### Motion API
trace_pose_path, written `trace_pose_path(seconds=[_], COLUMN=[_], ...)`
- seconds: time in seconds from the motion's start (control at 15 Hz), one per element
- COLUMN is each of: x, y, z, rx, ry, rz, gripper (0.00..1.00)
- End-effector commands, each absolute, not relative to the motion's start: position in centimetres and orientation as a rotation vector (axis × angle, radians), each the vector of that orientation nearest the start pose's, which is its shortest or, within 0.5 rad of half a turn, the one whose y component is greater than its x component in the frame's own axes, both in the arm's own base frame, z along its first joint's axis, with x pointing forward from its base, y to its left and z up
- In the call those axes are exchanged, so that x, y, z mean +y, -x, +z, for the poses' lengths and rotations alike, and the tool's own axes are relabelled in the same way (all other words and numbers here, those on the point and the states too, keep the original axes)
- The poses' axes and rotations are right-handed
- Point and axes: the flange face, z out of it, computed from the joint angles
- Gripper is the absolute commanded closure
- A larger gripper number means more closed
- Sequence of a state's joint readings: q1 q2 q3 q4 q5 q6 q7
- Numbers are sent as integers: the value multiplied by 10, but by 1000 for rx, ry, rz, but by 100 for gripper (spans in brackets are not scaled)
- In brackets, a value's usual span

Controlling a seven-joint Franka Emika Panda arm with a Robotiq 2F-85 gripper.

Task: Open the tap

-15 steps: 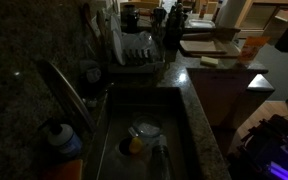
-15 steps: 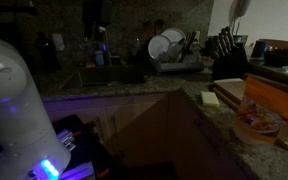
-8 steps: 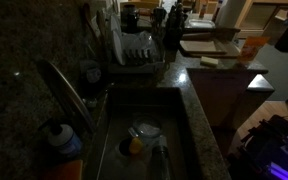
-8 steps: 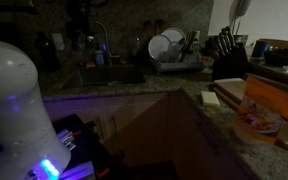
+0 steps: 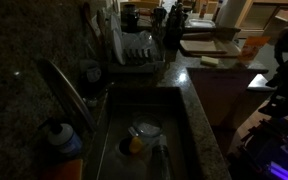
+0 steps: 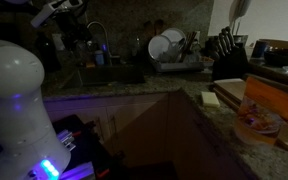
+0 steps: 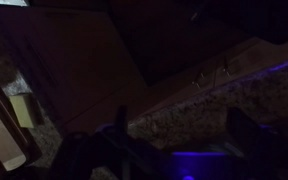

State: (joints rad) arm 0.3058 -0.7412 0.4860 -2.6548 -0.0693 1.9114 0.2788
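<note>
The scene is very dark. The tap [image 5: 66,92] is a slim arched metal spout at the left of the sink [image 5: 189,120]. It also shows at the back of the counter in an exterior view [image 6: 98,38]. My gripper [image 6: 62,9] hangs high at the top edge, above and to the left of the tap and apart from it. In the wrist view its two dark fingers [image 7: 184,140] stand wide apart with nothing between them, over a granite counter edge.
A blue-labelled bottle [image 5: 60,136] stands next to the tap's base. A wire dish rack with plates [image 5: 134,50] [image 6: 170,46] sits beyond the sink. A knife block [image 6: 227,52] and cutting boards [image 6: 269,108] are on the counter. Dishes [image 5: 144,130] lie in the sink.
My arm has swung into view: the gripper now shows at the top of one exterior view and the arm's dark bulk at the right edge of the other.
</note>
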Motion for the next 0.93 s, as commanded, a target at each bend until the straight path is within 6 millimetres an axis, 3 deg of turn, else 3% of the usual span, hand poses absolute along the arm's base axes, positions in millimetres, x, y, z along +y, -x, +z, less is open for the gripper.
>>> trace_pose_path(seconds=[0.0, 0.13, 0.27, 0.33, 0.53, 0.6, 0.73, 0.87], x=[190, 157, 139, 149, 137, 133, 144, 171], y=[-284, -300, -298, -303, -305, -308, -327, -340], z=[455, 467, 473, 471, 477, 469, 426, 395], rx=[-724, -785, -857, -786, -825, -814, -917, -989], ry=[3254, 3145, 3026, 3124, 3054, 3073, 2937, 2842], rz=[-167, -219, -173, -184, -185, -144, -26, -29], gripper=[0, 0, 0, 0, 0, 0, 0, 0])
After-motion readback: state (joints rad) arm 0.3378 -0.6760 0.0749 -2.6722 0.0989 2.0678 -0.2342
